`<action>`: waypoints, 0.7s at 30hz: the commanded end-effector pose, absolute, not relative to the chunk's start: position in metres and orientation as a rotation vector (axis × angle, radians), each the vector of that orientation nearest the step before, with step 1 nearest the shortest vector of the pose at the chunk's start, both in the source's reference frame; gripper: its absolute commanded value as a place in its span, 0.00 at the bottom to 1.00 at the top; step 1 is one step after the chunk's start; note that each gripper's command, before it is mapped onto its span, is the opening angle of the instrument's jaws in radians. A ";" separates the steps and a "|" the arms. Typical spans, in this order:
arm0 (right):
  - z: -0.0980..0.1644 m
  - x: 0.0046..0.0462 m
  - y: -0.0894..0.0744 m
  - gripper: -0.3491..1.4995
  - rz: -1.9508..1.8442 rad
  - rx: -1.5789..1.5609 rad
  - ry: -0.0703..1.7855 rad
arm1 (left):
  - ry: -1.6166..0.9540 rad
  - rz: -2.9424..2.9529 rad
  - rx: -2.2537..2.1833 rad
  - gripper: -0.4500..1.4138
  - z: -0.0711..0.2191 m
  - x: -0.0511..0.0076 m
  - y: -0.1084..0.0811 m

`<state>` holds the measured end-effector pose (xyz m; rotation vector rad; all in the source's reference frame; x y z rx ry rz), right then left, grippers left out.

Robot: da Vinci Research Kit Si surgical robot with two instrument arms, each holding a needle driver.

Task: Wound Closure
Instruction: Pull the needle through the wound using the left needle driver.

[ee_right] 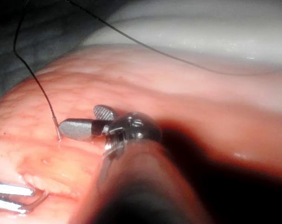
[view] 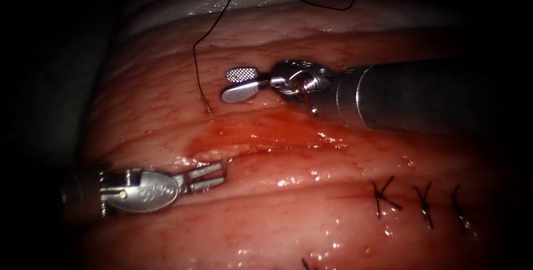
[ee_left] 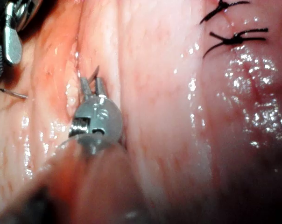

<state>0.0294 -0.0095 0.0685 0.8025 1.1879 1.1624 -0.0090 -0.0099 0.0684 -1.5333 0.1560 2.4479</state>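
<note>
Both hands empty over the tissue (view: pixel 166 120), needle buried.
Left hand (view: pixel 214 174) is slightly spread at the cut (view: pixel 244 150), holding nothing. Right hand (view: pixel 240 84) is spread wide, empty; just beside its tips the needle (view: pixel 206 105) tail pokes from the tissue, trailing thread (view: pixel 222 11).

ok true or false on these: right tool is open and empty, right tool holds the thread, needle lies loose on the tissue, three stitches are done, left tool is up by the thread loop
1. True: the right tool is open and holds nothing.
2. False: the thread runs free.
3. False: the needle is in the tissue, with its thread end sticking out.
4. True: three stitches sit at the right.
5. False: the left tool is at the cut.
</note>
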 end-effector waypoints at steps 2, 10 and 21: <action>0.069 0.0300 -0.009 0.68 1.158 0.804 1.189 | 0.159 2.451 -1.536 0.23 0.069 -0.0096 -0.010; 0.069 0.0300 -0.010 0.65 1.148 0.795 1.196 | 0.161 2.483 -1.543 0.32 0.070 -0.0108 -0.010; 0.069 0.0297 -0.010 0.53 1.149 0.795 1.205 | 0.119 2.504 -1.565 0.09 0.072 -0.0113 -0.009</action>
